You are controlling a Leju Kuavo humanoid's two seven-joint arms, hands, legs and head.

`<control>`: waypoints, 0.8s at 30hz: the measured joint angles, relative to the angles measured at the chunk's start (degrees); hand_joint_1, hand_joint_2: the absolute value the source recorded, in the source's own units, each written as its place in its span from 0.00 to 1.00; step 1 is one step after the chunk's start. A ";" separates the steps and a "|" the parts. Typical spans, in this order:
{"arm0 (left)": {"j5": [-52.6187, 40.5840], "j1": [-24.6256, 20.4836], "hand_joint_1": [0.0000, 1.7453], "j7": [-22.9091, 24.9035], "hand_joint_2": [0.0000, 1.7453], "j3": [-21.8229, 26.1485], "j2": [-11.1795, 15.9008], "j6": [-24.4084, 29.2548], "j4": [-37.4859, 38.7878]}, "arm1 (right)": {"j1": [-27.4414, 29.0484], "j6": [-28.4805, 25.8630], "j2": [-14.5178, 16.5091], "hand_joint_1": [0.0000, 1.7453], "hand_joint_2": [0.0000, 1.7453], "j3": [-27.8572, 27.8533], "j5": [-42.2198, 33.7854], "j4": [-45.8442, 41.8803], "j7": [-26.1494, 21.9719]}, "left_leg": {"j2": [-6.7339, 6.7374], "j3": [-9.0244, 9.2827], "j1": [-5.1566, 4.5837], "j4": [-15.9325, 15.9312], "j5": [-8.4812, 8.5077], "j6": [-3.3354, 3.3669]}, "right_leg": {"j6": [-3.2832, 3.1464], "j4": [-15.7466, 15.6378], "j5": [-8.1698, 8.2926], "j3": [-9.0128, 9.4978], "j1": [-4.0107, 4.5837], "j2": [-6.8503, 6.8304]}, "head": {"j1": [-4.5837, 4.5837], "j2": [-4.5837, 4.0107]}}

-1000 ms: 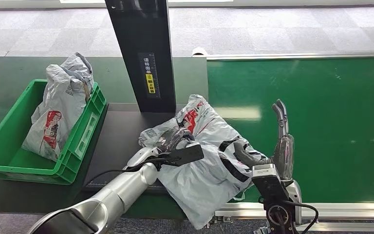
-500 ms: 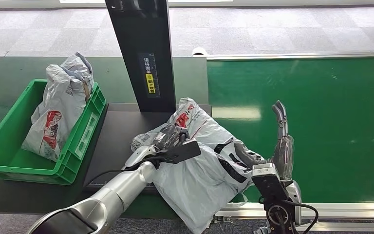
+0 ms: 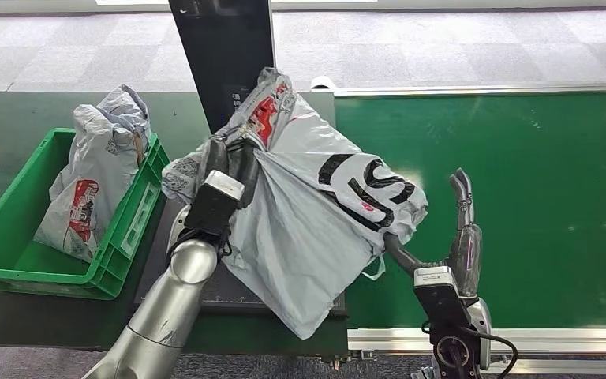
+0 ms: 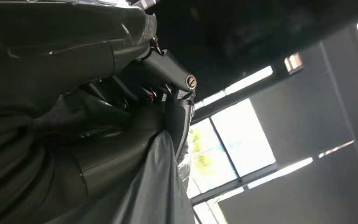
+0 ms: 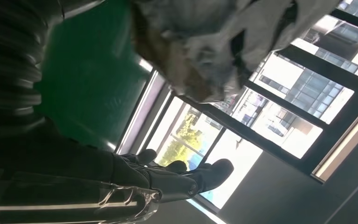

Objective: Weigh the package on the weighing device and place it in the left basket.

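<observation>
Left hand (image 3: 233,162) grips the package (image 3: 316,213) bunched and raised above the weighing device (image 3: 197,245), right hand (image 3: 461,229) spread and empty beside it; weighing looks done, transfer into the left basket (image 3: 138,213) still to do.

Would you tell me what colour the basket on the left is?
The basket is bright green, clearest in the head view.

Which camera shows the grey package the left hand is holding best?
The head view: the whole grey package hangs from the left hand. The left wrist view shows dark folds by the fingers; the right wrist view shows one crumpled end.
</observation>
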 joint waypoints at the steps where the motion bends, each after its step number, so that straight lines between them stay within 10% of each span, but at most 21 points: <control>1: 0.73 0.73 0.99 -0.12 1.00 0.52 0.46 0.56 -3.22 | 0.26 -0.16 0.01 0.00 1.00 -0.16 0.02 -0.02 0.00 | 0.00 0.00 0.00 0.00 0.00 0.00 | 0.00 0.00 0.00 0.00 0.00 0.00 | -0.01 0.00; 10: 4.42 6.48 1.00 -3.41 1.00 6.20 4.12 3.71 -19.55 | 2.77 -0.90 0.03 0.00 1.00 -1.63 0.28 -1.18 0.00 | -0.01 0.00 0.01 -0.01 0.00 0.00 | -0.01 0.00 -0.01 0.02 0.00 -0.02 | 0.01 0.00; 24: 8.97 5.95 1.00 -3.16 1.00 19.86 7.83 9.43 -18.18 | 6.56 -1.19 0.79 0.00 1.00 -3.97 0.80 -5.67 0.11 | -0.01 0.02 0.03 -0.01 0.02 -0.02 | -0.02 0.00 -0.01 -0.01 0.01 -0.02 | 0.01 0.00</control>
